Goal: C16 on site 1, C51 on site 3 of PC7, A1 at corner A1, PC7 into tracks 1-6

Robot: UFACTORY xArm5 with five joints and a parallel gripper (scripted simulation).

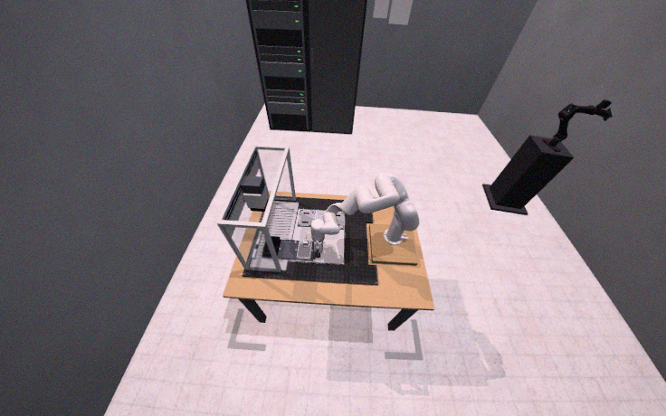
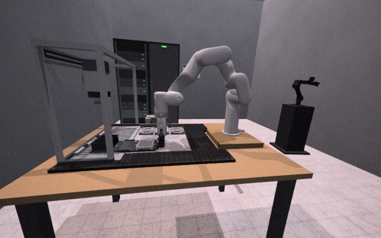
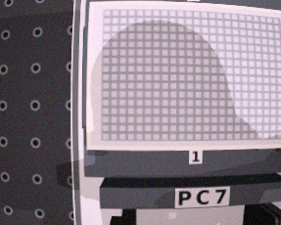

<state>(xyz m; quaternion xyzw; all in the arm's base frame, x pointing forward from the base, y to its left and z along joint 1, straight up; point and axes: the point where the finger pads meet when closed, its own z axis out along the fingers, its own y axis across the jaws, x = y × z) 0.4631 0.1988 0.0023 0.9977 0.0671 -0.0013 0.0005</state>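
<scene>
The carrier PC7 (image 1: 289, 250) (image 2: 126, 145) (image 3: 137, 163) lies lengthwise at the near side, its far part over the rails (image 1: 282, 219) (image 2: 126, 135). Whether it sits down in the tracks cannot be told. The pale plate C16 (image 1: 304, 250) (image 2: 146, 143) (image 3: 162, 78) looks flat on site 1. The dark block C51 (image 1: 272, 246) (image 2: 104, 143) is on site 3; site 2 is bare. My gripper (image 1: 318, 253) (image 2: 161, 144) points down at the handle end, fingers apart; the dark fingers show at the wrist view's bottom edge. C15 is mostly hidden behind my arm. No lit lamp shows.
The grey instrument frame (image 1: 242, 224) (image 2: 109, 118) stands over the rails, with a post close beside C51. A pipetting head (image 1: 254, 193) hangs inside. The nest S3 (image 1: 306, 217) (image 2: 147, 130) and the nest S1 (image 2: 177, 130) lie on the far side.
</scene>
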